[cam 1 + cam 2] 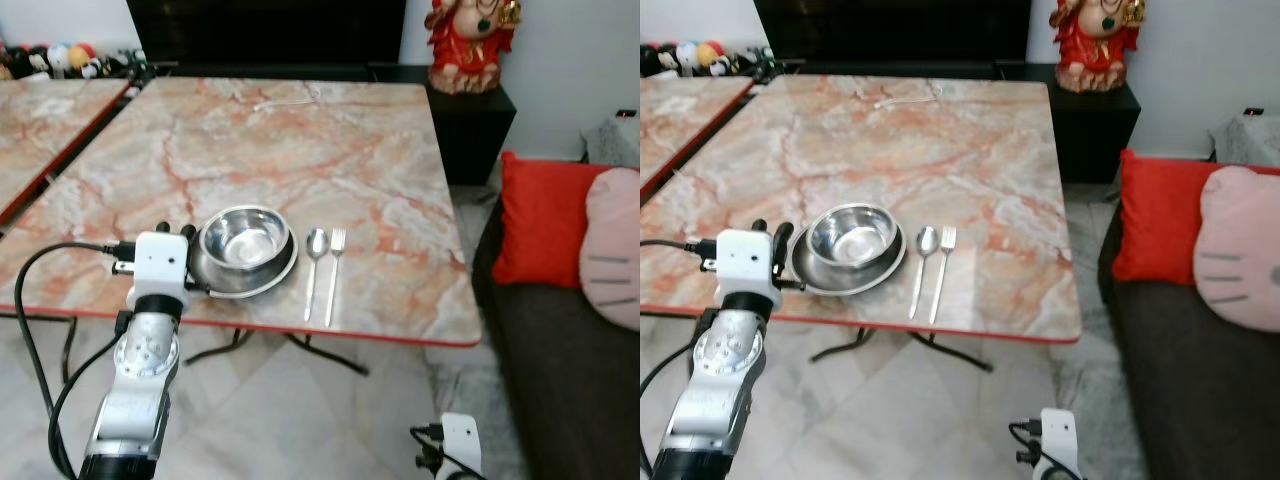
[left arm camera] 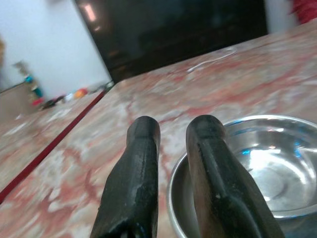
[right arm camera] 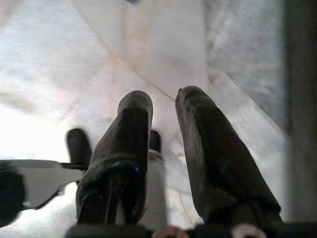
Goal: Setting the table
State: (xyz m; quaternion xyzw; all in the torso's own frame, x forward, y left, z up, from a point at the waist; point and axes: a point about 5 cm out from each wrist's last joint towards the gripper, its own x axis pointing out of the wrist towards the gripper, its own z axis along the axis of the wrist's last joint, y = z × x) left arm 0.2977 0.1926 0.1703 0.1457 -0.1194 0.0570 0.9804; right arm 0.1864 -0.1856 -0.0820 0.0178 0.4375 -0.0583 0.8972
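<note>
I am standing at the near edge of the marble table (image 1: 330, 150), and the place setting lies close to that red-trimmed edge so a diner could reach it without stretching. A steel bowl (image 1: 243, 238) sits nested on a steel plate (image 1: 262, 280), upright and centred on it. Just right of the plate lie a spoon (image 1: 314, 262) and a fork (image 1: 335, 268), side by side and nearly parallel, heads pointing to the far side and handles toward the near edge. They are close together but I cannot tell whether they touch.

My left gripper (image 1: 172, 232) is just left of the plate, its two black fingers (image 2: 140, 168) drawn narrow with a slim gap between them and nothing held. In the left wrist view the fingertips appear by the plate's rim; I cannot say for certain how high they are or whether one touches it. So I cannot judge whether this position suits working on the plate or the hand is just moving along empty.

My right gripper (image 3: 163, 106) hangs idle low beside me, over the pale tiled floor (image 3: 148, 44), fingers slightly parted and empty.

To my eye the setting looks largely complete: dish, bowl and cutlery are in order. Off to the right stands a dark sofa (image 1: 560, 370) with a red cushion (image 1: 540, 225), well apart from the table.
</note>
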